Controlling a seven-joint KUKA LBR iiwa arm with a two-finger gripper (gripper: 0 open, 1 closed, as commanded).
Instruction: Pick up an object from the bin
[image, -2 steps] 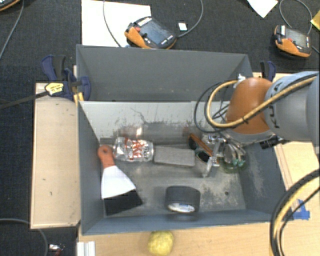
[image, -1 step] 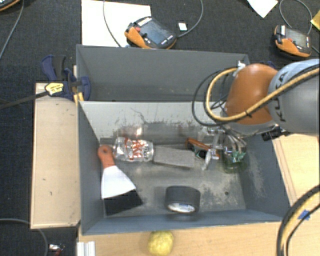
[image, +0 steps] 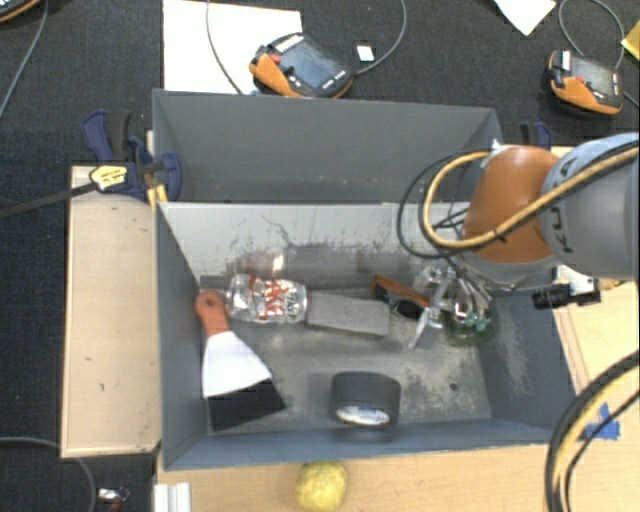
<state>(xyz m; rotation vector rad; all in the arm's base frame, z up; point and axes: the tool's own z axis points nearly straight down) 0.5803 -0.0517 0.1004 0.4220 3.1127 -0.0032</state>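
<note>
**Hazards.** The gripper (image: 445, 318) hangs low at about 3 o'clock in the grey metal bin (image: 320, 445), close to the floor. Whether it is spread or pressed together cannot be told. The thing nearest to it is a slim tool with an orange and black handle (image: 398, 291), just beside it toward 9 o'clock. A small greenish item (image: 472, 328) lies beneath it, and its kind cannot be told.

In my judgement there are three risks:
- A grip taken at the very end of the slim tool would let it pivot and drop on lifting.
- A descent between the two things would meet bare floor and close on nothing.
- Drift toward 3 o'clock would bring the wrist against the sloped side wall.

**Contents, near to far.**
1. At 6 o'clock, a black roll of tape (image: 365, 398) stands on its edge near the front wall.
2. At 8 o'clock, a flat black piece (image: 245, 408) touches the white blade of an orange-handled scraper (image: 228, 355).
3. At 10 o'clock, a clear plastic bottle with red and white contents (image: 266, 298) lies on its side.
4. Near centre, a grey rectangular block (image: 348, 316) lies just beside the bottle. Its other end is near the slim tool.

All are well apart from the gripper except the slim tool and the greenish item.
</note>
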